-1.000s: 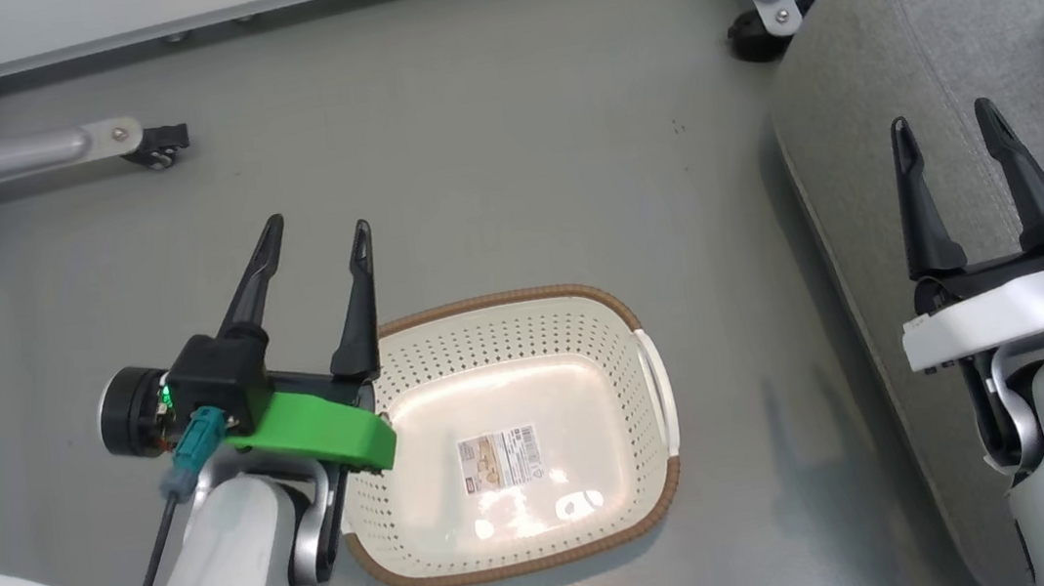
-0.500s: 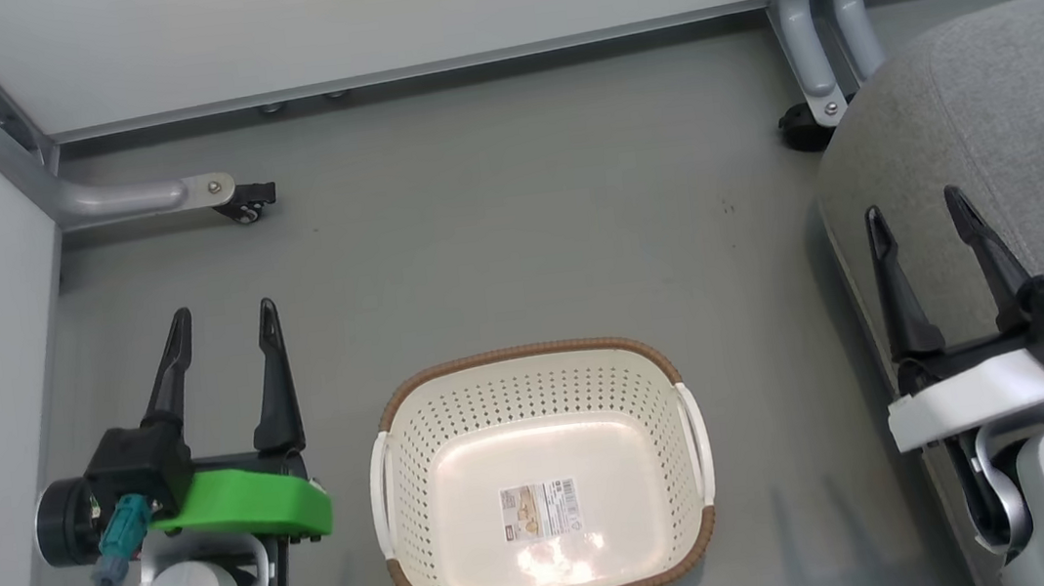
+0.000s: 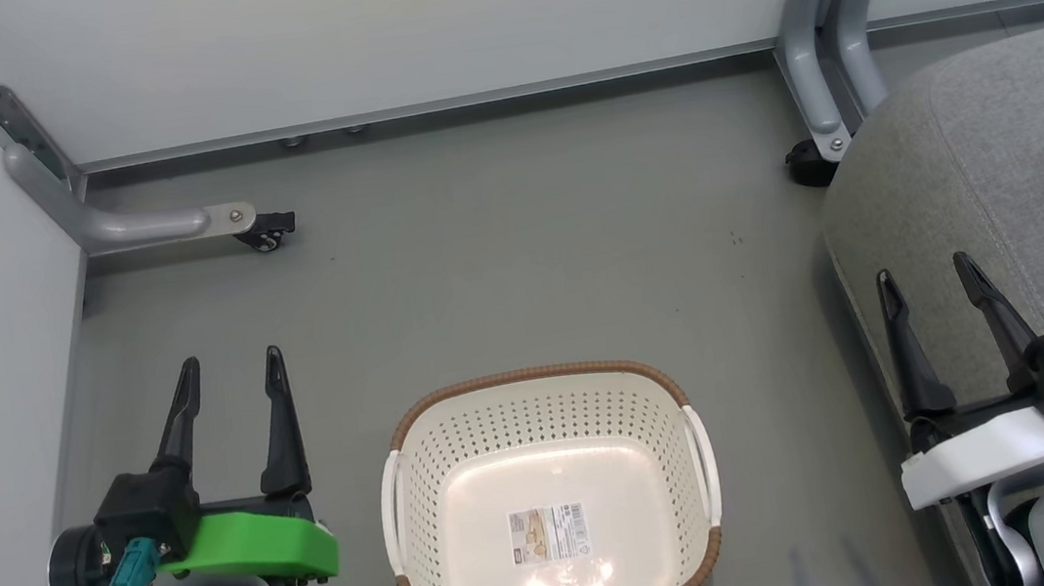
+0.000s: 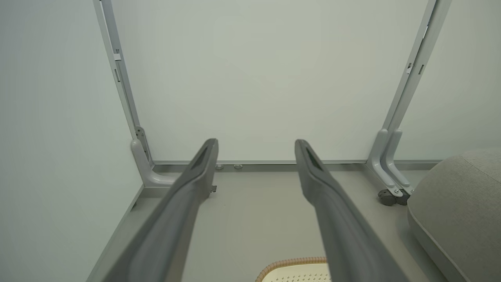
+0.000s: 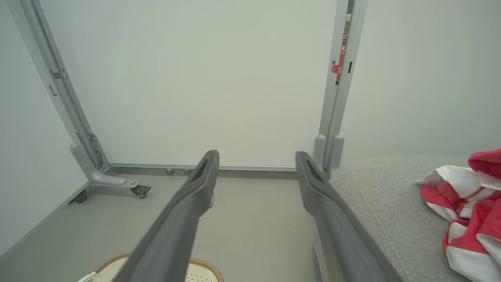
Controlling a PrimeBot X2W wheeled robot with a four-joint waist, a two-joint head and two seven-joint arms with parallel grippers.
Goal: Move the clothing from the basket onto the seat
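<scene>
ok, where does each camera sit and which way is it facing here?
Head view: on the head, facing down at the floor; basket centre, left hand and right hand open at the bottom corners, seat right.
Left wrist view: on that wrist, facing along the left hand's fingers at the white panel.
Right wrist view: on that wrist, along its fingers, same panel; clothing on the seat.
Shared: both wrist views catch the basket rim and seat.
</scene>
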